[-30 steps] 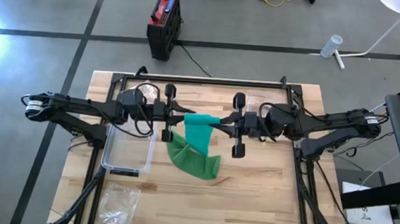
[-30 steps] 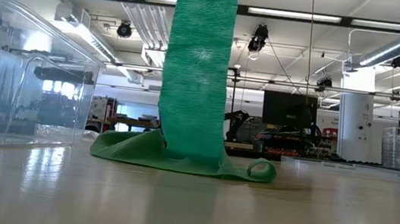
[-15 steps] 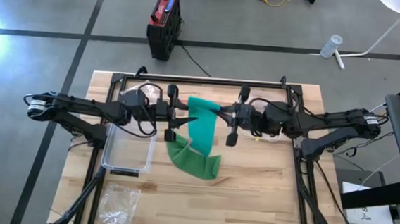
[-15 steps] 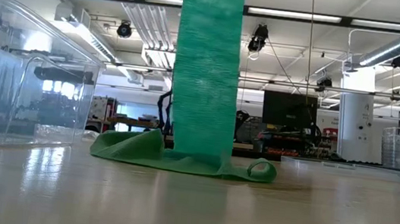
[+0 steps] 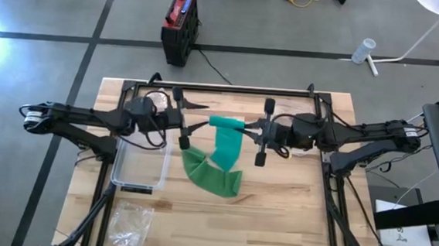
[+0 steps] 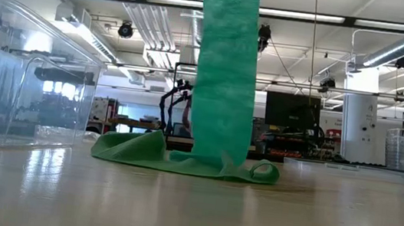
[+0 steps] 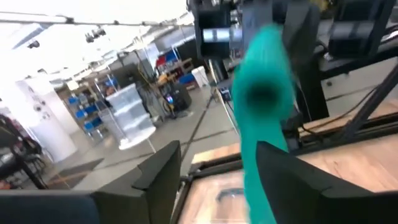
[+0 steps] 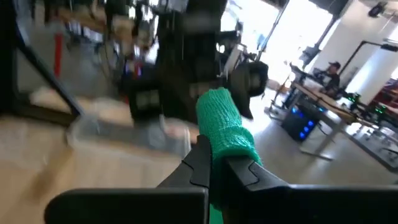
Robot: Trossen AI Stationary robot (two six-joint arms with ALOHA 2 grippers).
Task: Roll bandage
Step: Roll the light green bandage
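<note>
- Two arms meet over the middle of the counter (image 5: 291,213), where a green bandage (image 5: 225,147) is being wound into a roll in mid-air.
- The right gripper (image 8: 219,163) has its fingers pinched shut on the rolled end, holding it level so that it can act as the spool for the winding.
- The left gripper (image 5: 191,123) sits just beside the roll's free end with its fingers (image 7: 163,171) parted and nothing between them; they face the roll's open core, probably to take a fresh hold.
- From the roll the unwound length hangs straight down, a taut green strip in the low view, and ends in a loose heap (image 6: 181,159) on the counter under the grippers. Hanging free keeps the strip flat and untwisted as it feeds upward.
- A clear bin (image 5: 141,164) stands on the counter below the left arm, likely waiting for the finished roll; a clear bag (image 5: 130,221) lies near the front edge.
- The low view cuts off the roll and both grippers above its upper edge.
- Both wrist views are blurred, and how much bandage is already wound cannot be judged.
</note>
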